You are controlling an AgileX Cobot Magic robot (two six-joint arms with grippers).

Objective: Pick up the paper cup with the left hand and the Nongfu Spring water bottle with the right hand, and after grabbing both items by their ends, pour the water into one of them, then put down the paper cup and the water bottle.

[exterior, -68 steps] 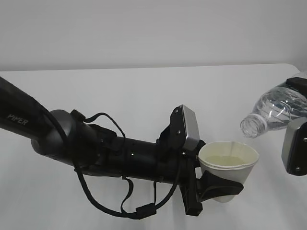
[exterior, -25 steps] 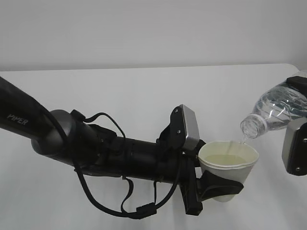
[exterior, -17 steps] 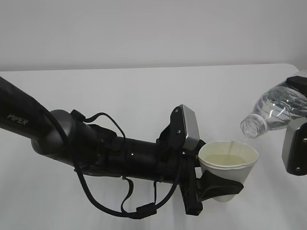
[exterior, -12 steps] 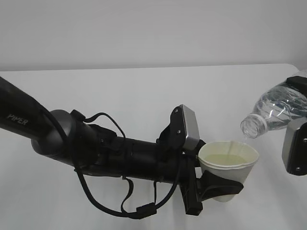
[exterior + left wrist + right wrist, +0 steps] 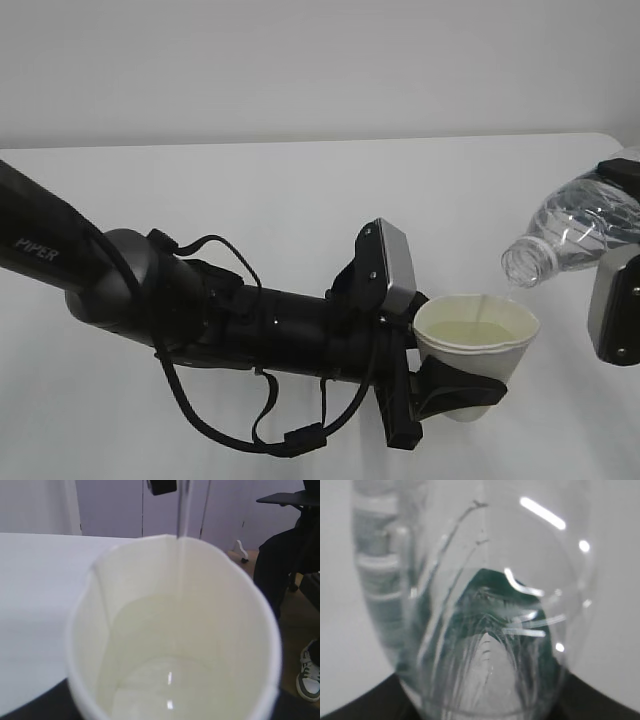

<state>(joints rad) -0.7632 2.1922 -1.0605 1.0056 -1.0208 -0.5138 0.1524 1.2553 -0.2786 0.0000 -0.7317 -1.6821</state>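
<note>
1. Exterior view: the left claw (image 5: 455, 392), black and two-fingered, is closed around the lower part of the paper cup (image 5: 476, 350), holding it upright above the white worktop (image 5: 300, 200).
2. The cup is white with a rolled rim and a pale cream inside; clear water (image 5: 470, 335) lies in its bottom.
3. Behind the claw sits a grey rectangular camera block (image 5: 392, 266), and the black arm with looping cables runs back to the left, marked "PIPER".
4. The right claw (image 5: 620, 250) sits at the right edge, only partly in frame, with a grey plate showing; it grips the Nongfu Spring water bottle (image 5: 575, 232) around its body.
5. The bottle is clear and ribbed, tipped with its open neck pointing down and left, just above the cup's right rim.
6. A thin stream of water falls from the neck into the cup.
7. Left wrist view: the cup (image 5: 175, 630) fills the frame, with the stream running down its far inner wall.
8. Right wrist view: the bottle (image 5: 475, 605) fills the frame close up, a dark green label showing through it.
</note>
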